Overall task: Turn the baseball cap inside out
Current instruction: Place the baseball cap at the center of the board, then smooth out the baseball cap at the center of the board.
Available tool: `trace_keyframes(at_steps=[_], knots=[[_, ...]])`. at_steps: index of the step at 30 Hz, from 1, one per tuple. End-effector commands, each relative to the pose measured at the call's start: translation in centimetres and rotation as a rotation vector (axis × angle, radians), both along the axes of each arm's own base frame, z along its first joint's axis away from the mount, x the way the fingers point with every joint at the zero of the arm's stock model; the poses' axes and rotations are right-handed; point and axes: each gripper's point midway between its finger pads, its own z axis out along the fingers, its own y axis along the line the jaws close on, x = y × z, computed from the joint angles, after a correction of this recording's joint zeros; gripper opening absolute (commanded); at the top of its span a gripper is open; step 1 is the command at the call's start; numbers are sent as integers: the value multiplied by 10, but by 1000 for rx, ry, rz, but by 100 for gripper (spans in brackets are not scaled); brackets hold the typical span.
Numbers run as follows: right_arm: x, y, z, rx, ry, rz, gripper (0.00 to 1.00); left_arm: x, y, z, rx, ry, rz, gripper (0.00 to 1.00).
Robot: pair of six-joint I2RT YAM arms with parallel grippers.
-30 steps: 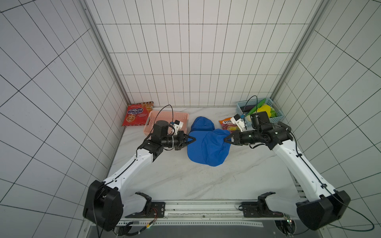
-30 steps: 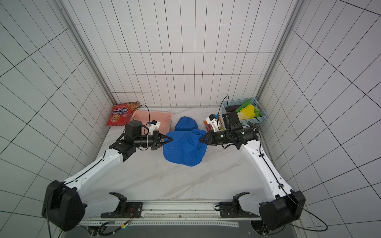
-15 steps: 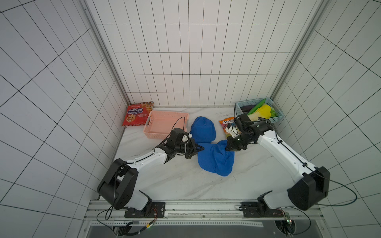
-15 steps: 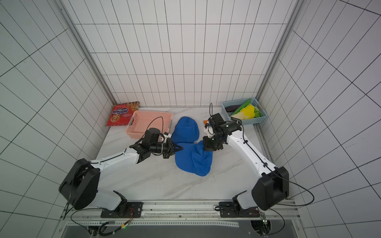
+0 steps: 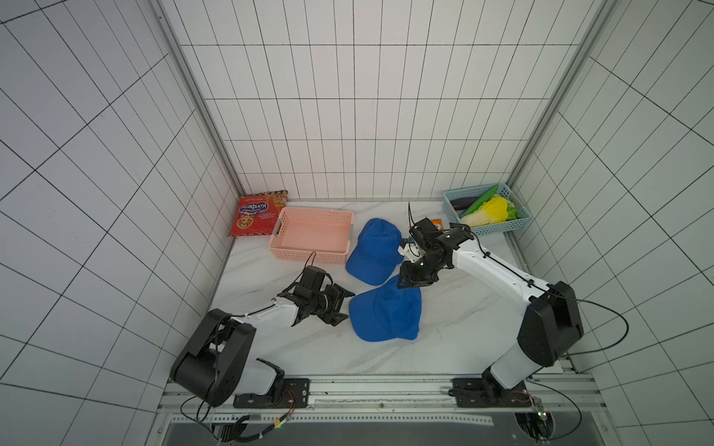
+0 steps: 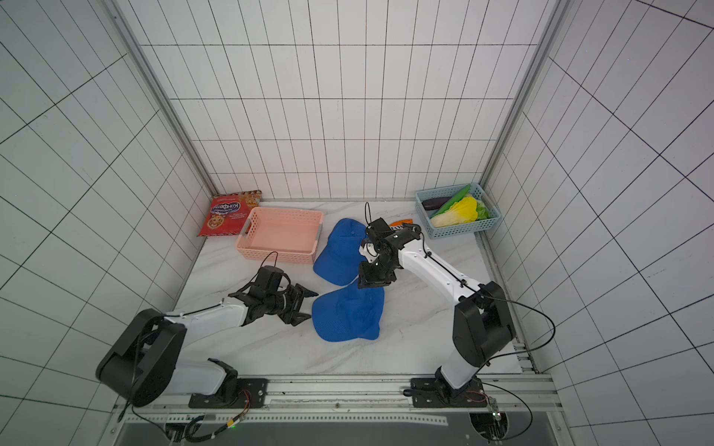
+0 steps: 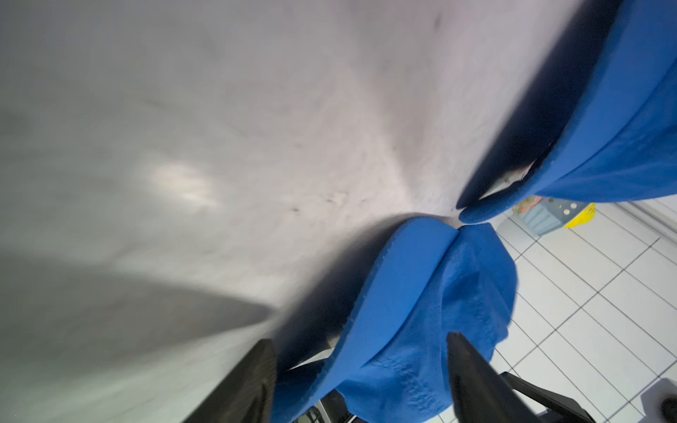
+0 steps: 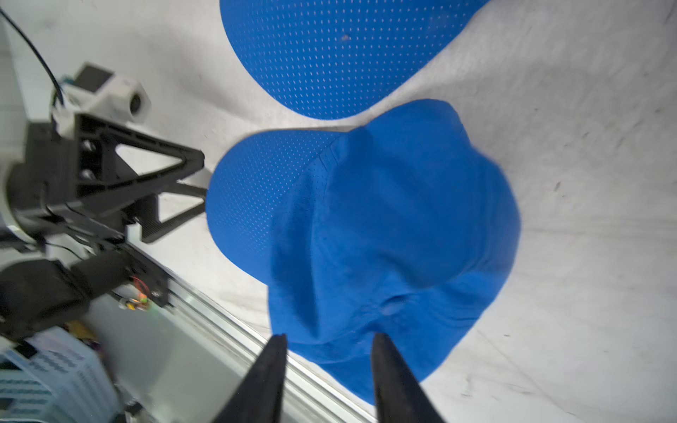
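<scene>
Calling the baseball cap [image 5: 386, 314] probably flipped, lying loose on the table [image 5: 463, 347]; seeing left gripper [image 5: 349, 306] and right gripper [image 5: 413, 285] jaws released, empty.

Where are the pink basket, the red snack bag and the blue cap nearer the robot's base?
pink basket [image 5: 305, 255]: in a top view, on its near wall.
red snack bag [image 5: 255, 213]: in a top view, on the middle of its printed front.
nearer blue cap [image 5: 398, 309]: in a top view, on its crumpled crown.
</scene>
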Motion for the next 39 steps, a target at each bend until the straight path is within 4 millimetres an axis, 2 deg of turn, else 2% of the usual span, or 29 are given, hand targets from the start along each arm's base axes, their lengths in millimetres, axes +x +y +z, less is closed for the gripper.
trace_keyframes(at_steps=[1,4,8,10,11,14,18,22,27,31,34,37,39], knots=[[0,13,39,127,-85,13,66,6,36,17,105,-39,122,87],[2,-2,65,151,-176,-32,77,18,50,37,144,-123,115,93],[7,-41,73,204,-202,-196,81,52,41,85,153,-415,-18,94],[6,-58,62,242,-166,-270,79,62,27,111,226,-539,-217,95],[4,-65,56,269,-136,-306,79,64,20,115,289,-583,-332,93],[0,-73,26,381,-21,-382,76,54,-24,122,454,-713,-707,91],[1,-76,-5,467,61,-437,72,21,-94,116,467,-882,-1078,88],[3,-77,-34,479,99,-436,66,1,-129,97,533,-941,-1309,83],[4,-75,-61,459,121,-396,64,-1,-142,70,621,-925,-1433,74],[3,-74,-78,435,146,-373,61,1,-150,61,654,-935,-1480,72],[2,-70,-84,455,178,-350,57,0,-156,54,663,-934,-1505,71],[-2,-63,-86,472,203,-319,48,1,-158,45,676,-915,-1519,63],[-4,-59,-86,480,212,-299,37,3,-156,43,695,-908,-1511,54]])
